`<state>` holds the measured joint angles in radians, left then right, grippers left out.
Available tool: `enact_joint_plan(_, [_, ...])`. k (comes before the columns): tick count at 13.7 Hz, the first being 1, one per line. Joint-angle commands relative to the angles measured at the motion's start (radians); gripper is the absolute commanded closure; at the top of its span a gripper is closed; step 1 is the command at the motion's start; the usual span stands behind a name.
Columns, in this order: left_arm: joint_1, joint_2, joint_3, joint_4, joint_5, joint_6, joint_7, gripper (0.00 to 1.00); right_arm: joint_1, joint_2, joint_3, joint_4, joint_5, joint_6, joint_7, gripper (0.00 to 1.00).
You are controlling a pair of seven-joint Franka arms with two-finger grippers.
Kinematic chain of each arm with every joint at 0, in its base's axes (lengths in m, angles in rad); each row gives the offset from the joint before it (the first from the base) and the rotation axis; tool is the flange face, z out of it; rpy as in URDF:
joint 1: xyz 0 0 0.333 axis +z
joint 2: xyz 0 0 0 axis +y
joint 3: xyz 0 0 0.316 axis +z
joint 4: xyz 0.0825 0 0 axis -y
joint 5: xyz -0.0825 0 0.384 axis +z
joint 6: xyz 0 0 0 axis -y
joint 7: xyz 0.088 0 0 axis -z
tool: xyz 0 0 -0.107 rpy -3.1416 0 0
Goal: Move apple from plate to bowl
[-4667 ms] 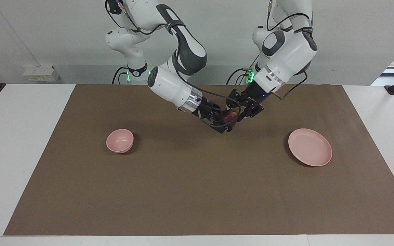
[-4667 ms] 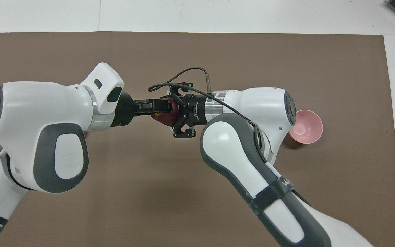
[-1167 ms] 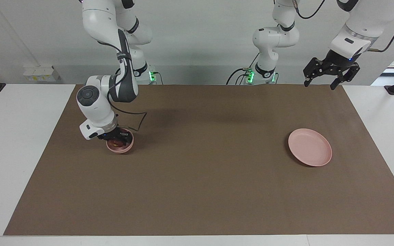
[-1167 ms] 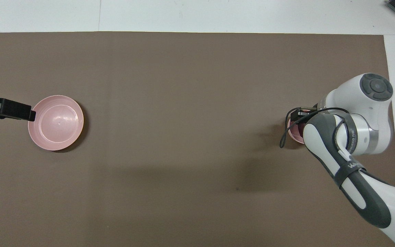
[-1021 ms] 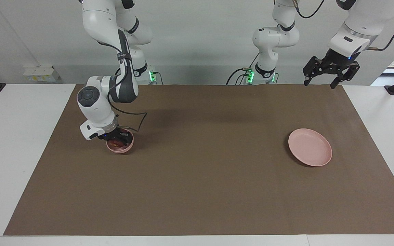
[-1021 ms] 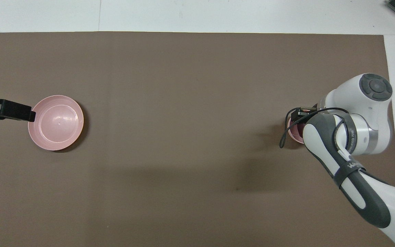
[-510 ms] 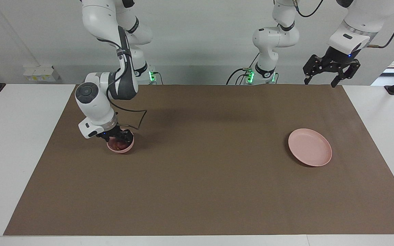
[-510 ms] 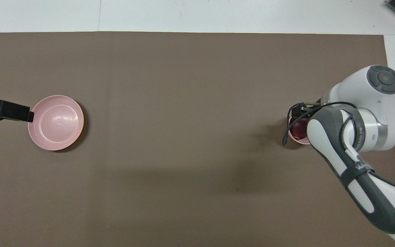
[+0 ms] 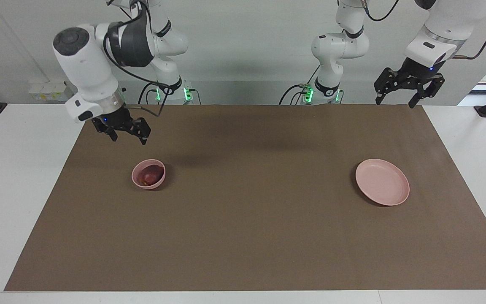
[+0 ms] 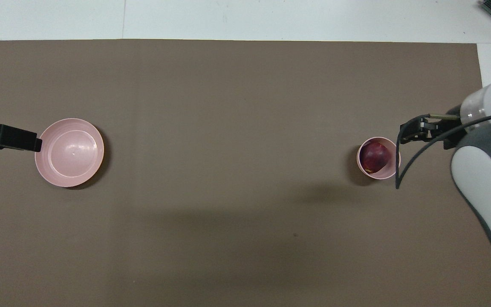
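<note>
Apple [image 9: 151,174] below right hand [image 9: 127,135]

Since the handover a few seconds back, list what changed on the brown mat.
The right gripper carried the small dark red apple to the small deep pink bowl, let it go inside, then rose, open and empty. The left gripper released the apple and withdrew, open, up toward its own end of the mat. The wide flat pink plate and the bowl stayed put.

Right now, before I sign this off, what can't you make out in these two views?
- Underside of the small dark red apple: hidden by the deep pink bowl wall, both views.
- Left gripper: overhead view cuts it at the edge beside the flat pink plate.
- Right gripper: overhead, partly hidden under its own arm.
</note>
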<state>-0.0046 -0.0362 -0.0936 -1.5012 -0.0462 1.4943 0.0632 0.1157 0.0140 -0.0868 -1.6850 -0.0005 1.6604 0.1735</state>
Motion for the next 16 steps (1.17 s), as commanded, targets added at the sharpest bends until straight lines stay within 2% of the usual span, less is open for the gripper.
enact_joint_plan(1, [0.008,-0.004,-0.003,0.009,0.019,-0.006,0.014,0.0,-0.002,-0.006,0.016,0.15,-0.019,-0.179,-0.014,0.0])
enact_joint_plan(2, [0.008,-0.007,-0.003,0.007,0.017,-0.005,0.014,0.0,-0.002,-0.009,0.016,0.197,-0.021,-0.232,-0.017,0.0])
enact_joint_plan(4, [0.008,-0.007,-0.002,0.007,0.015,-0.005,0.017,0.0,-0.004,-0.031,0.012,0.203,-0.026,-0.254,-0.089,0.0])
enact_joint_plan(6, [0.008,-0.02,0.0,0.007,0.009,-0.006,0.012,0.0,-0.016,-0.135,0.012,0.037,-0.022,-0.188,-0.106,0.0])
enact_joint_plan(7, [0.008,-0.024,-0.002,0.006,0.009,-0.005,0.012,0.0,-0.014,-0.161,0.012,0.0,-0.022,-0.159,-0.1,0.0])
enact_joint_plan(11, [0.008,-0.022,-0.002,0.007,0.009,0.0,0.014,0.0,-0.018,-0.149,0.007,0.011,-0.024,-0.156,-0.109,0.0])
enact_joint_plan(14, [0.008,-0.022,-0.002,0.006,0.009,-0.002,0.014,0.0,-0.021,-0.092,0.006,0.108,-0.018,-0.2,-0.121,0.0])
enact_joint_plan(16, [0.008,-0.022,-0.002,0.006,0.012,-0.002,0.014,0.0,-0.019,-0.097,0.004,0.099,-0.012,-0.196,-0.121,0.0])
